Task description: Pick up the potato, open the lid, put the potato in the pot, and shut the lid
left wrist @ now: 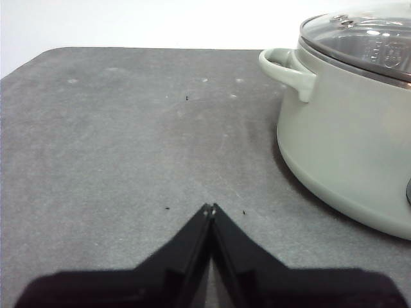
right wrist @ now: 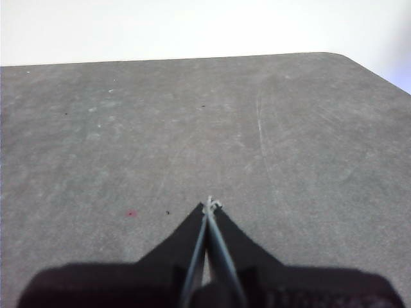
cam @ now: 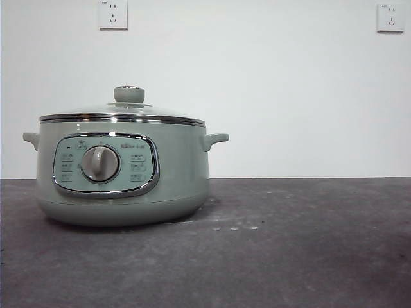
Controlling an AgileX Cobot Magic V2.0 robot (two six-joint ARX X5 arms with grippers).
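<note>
The pale sage-green pot point(cam: 122, 173) stands at the left of the grey table in the front view, its panel and silver dial point(cam: 100, 163) facing the camera. The glass lid point(cam: 122, 112) with its green knob point(cam: 129, 94) sits shut on the pot. The potato is not in view. My left gripper point(left wrist: 210, 207) is shut and empty, low over the table beside the pot point(left wrist: 347, 147), whose side handle point(left wrist: 286, 70) and lid point(left wrist: 366, 38) show. My right gripper point(right wrist: 209, 204) is shut and empty over bare table. Neither arm shows in the front view.
The dark grey table point(cam: 289, 256) runs to a white wall with two sockets point(cam: 113, 14) point(cam: 390, 17). The table's far edge and rounded corner point(right wrist: 334, 56) show in the right wrist view.
</note>
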